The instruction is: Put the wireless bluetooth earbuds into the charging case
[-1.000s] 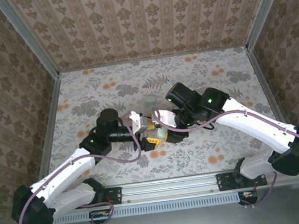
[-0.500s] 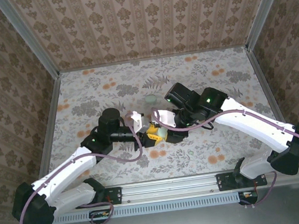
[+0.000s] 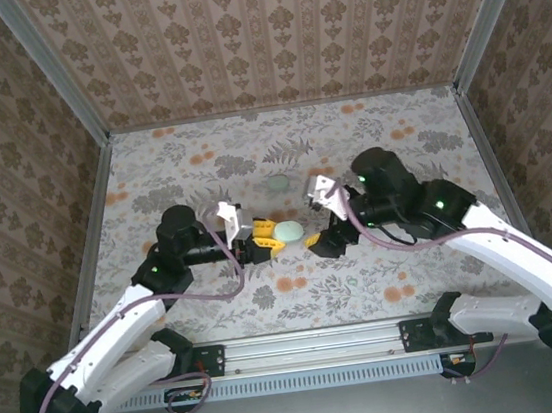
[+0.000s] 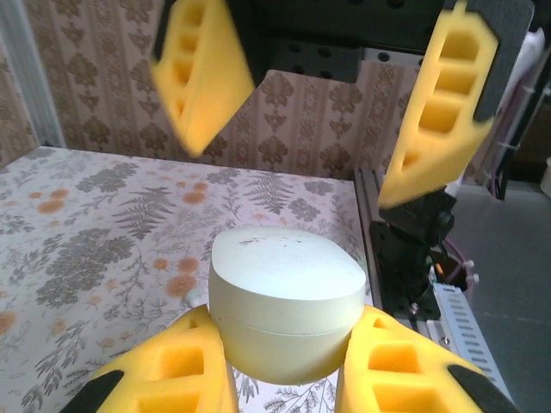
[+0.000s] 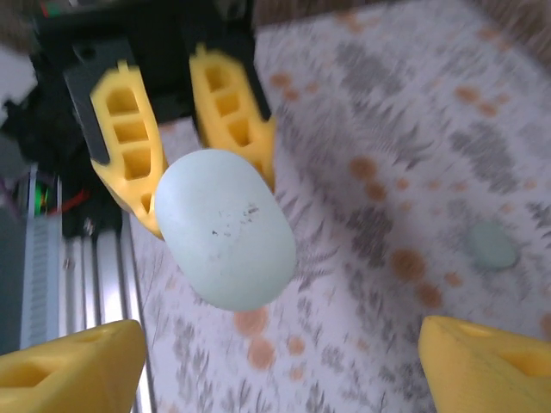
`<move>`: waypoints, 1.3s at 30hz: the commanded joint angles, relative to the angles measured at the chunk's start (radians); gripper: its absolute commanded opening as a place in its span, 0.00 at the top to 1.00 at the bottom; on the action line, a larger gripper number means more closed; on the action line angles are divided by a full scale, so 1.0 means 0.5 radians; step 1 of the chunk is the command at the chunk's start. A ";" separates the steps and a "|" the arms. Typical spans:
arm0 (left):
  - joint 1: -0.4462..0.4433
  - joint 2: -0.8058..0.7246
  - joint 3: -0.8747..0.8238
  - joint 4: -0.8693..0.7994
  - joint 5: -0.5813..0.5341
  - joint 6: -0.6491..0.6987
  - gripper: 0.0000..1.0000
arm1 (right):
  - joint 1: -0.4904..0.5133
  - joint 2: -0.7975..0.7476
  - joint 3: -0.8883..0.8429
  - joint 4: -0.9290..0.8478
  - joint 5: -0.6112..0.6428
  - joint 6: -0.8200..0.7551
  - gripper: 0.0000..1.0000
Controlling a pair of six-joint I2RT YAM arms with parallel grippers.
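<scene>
Mint charging case (image 4: 284, 292), closed and hiding its inside, gripped by left end effector (image 4: 284, 366); right end effector (image 5: 280, 344) wide.

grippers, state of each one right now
Left gripper: closed on the small pale mint-green oval plastic case.
Right gripper: open, holding nothing.
</scene>
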 commanded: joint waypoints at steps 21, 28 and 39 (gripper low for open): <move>0.180 -0.035 -0.008 0.398 0.194 -0.566 0.89 | -0.011 0.175 -0.104 0.695 -0.282 0.194 0.17; 0.180 -0.028 -0.008 0.385 0.208 -0.546 0.90 | -0.087 0.226 -0.057 0.694 -0.197 0.280 0.19; 0.185 -0.015 -0.039 0.389 0.205 -0.523 0.92 | -0.245 0.367 0.107 0.640 -0.206 0.403 0.20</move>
